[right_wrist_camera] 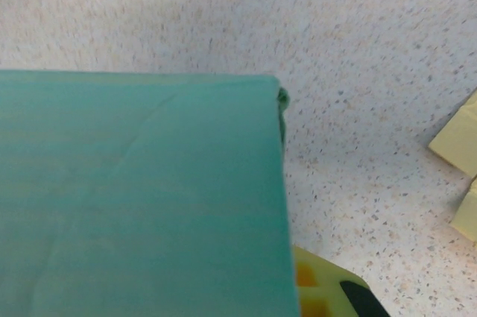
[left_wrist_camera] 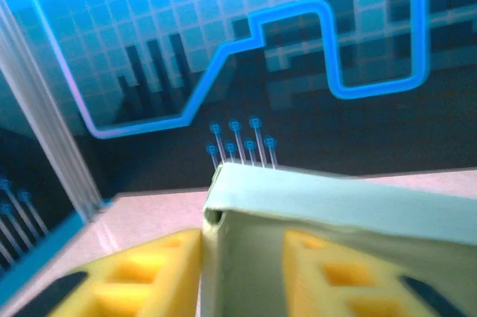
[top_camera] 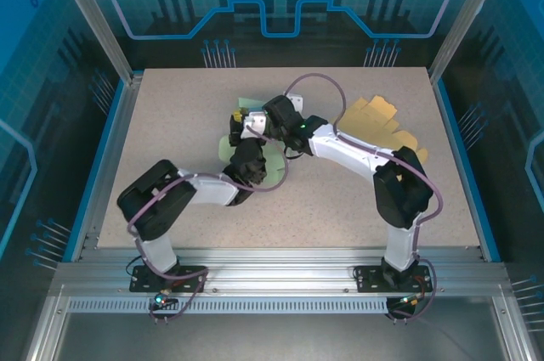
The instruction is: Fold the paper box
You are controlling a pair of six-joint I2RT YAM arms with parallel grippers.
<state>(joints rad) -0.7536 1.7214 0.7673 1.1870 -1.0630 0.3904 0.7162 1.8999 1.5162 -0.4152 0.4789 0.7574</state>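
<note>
Speckled beige table (top_camera: 170, 123): green paper box (top_camera: 252, 106) is seen at frame centre, flat yellow cardboard sheets (top_camera: 382, 123) are laid upper right.

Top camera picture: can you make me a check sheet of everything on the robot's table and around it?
Surface: speckled beige table, flat and dry-looking.
Job's things: green paper box, partly folded, at the middle of the table between both grippers.
Clutter: flat yellow paper cutout at the far right, apart from the box.
Grippers: left gripper open, its fingers either side of a box corner; right gripper shut, apparently pinching a box flap.
Cables: purple cables looped along both arms.
Surroundings: blue-lit wall panels and a metal frame round the table.
</note>
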